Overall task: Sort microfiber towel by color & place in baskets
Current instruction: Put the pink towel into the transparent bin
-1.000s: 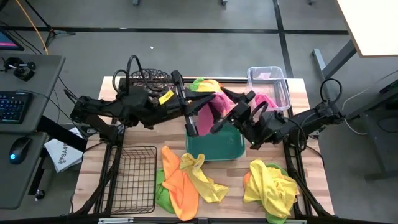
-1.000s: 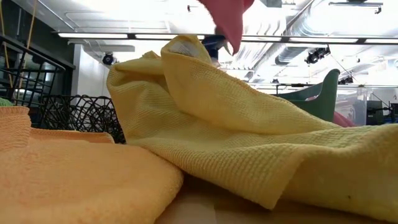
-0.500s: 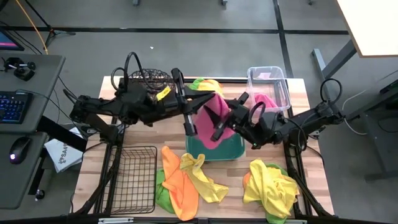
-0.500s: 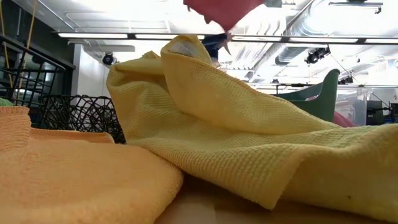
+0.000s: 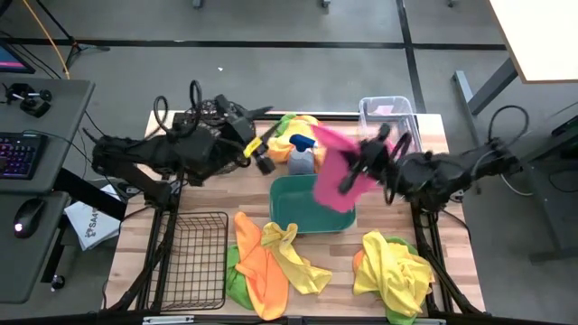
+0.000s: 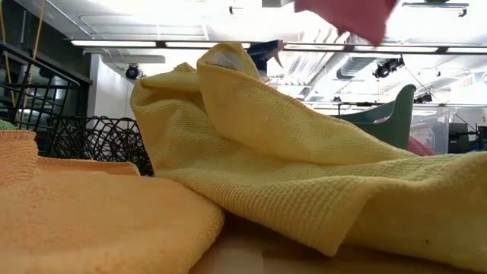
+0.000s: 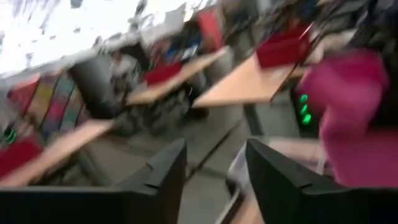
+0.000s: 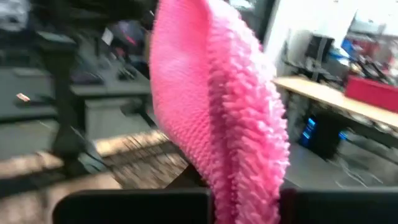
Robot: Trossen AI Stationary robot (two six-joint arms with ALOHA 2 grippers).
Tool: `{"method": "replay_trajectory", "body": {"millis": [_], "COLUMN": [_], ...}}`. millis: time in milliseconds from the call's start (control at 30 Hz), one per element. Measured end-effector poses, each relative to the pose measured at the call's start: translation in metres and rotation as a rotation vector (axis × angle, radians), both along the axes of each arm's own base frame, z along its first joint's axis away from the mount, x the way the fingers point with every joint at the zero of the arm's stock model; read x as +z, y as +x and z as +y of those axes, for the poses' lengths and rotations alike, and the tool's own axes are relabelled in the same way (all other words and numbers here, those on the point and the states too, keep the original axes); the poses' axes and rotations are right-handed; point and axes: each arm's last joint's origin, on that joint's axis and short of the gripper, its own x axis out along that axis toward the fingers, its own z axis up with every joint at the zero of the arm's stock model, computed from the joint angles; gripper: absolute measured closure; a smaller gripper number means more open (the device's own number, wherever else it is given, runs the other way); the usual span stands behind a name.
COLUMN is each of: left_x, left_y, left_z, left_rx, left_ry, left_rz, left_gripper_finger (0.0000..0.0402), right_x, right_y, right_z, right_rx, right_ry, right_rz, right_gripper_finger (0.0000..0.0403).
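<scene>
A pink microfiber towel hangs in the air over the right part of the teal tub, with my right gripper shut on it. In the low view only its lower end shows, at the top. My left gripper stands open and empty left of the blue spray bottle; in the left wrist view nothing lies between its fingers. More towels lie on the table's near part: an orange, yellow and green heap and a yellow heap. My right gripper pinches the pink towel between its two fingers at a bunched part; edge or fold, I cannot tell. The fingers come level from the table's right side. The towel hangs slack below them, lifted clear of the tub and the table.
A clear bin with a pink cloth stands at the far right, a round wire basket at the far left, and a rectangular black wire basket at the near left. A yellow and green towel lies behind the spray bottle.
My right gripper has shut on the pink towel and drawn it toward the table's right edge. My left gripper has let go of the towel, opened and pulled back toward the table's left. The towel now hangs from my right gripper alone, uncovering the spray bottle.
</scene>
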Motion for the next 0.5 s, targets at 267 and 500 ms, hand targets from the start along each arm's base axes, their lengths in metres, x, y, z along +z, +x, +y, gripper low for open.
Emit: {"method": "replay_trajectory", "body": {"millis": [267,500], "left_x": [-0.049,-0.113], "left_y": [-0.044,-0.044], "left_z": [0.005,-0.032], "left_rx": [-0.005,-0.082], "left_ry": [-0.408,-0.509], "left_rz": [0.101,-0.032], "left_gripper_finger": [0.0212,0.0213], "right_x": [-0.004,-0.008], "right_y": [-0.081,-0.132], "right_z": [-0.064,-0.103], "right_rx": [-0.336,-0.488], "right_ry": [0.032,0.053], "right_rz": [0.191,0.057], "right_gripper_finger": [0.0401,0.0402]}}
